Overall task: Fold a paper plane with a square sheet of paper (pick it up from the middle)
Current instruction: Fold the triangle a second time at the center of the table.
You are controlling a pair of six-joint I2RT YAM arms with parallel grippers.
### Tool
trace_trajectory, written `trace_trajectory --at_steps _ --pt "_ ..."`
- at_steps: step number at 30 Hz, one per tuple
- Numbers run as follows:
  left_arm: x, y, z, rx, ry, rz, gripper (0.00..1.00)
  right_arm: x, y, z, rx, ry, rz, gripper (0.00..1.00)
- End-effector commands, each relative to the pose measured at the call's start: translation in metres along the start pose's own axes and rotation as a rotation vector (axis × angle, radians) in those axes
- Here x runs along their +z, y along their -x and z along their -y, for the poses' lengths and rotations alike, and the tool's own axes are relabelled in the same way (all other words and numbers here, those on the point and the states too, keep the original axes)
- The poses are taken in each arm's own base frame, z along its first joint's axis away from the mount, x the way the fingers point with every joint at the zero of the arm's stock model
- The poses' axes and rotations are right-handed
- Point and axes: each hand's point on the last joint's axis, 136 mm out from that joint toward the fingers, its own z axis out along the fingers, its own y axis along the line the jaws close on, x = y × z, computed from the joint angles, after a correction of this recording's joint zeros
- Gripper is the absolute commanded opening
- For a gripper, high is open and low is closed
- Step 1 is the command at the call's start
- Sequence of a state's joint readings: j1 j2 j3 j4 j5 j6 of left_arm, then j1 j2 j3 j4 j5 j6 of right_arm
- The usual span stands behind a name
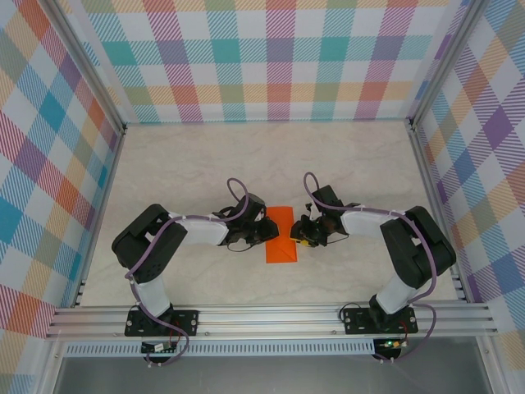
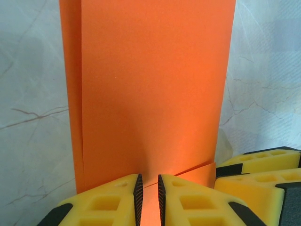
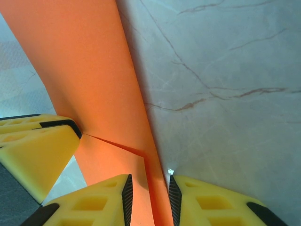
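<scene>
Sheet of paper: orange, folded narrow, flat near the worktop's centre, between both grippers.
Left gripper: jaws a slit apart, tips over the paper's middle.
Right gripper: jaws slightly parted, astride the right edge.

square sheet of paper: looked thin, matt, smooth, crisply creased | table: resembled veined marble, smooth, faintly glossy | left gripper fingers: seemed moulded matt plastic | frame rails: showed brushed metal
</scene>
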State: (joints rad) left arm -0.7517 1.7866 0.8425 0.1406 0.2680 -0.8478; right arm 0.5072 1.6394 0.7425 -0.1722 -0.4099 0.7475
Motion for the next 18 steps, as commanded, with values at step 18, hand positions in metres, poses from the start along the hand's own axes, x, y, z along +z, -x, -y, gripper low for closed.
trace_trajectory --at_steps 18 --pt "-0.003 -0.006 -0.010 -0.003 0.052 -0.011 0.20 -0.001 -0.015 -0.011 -0.047 0.068 -0.016 0.28"
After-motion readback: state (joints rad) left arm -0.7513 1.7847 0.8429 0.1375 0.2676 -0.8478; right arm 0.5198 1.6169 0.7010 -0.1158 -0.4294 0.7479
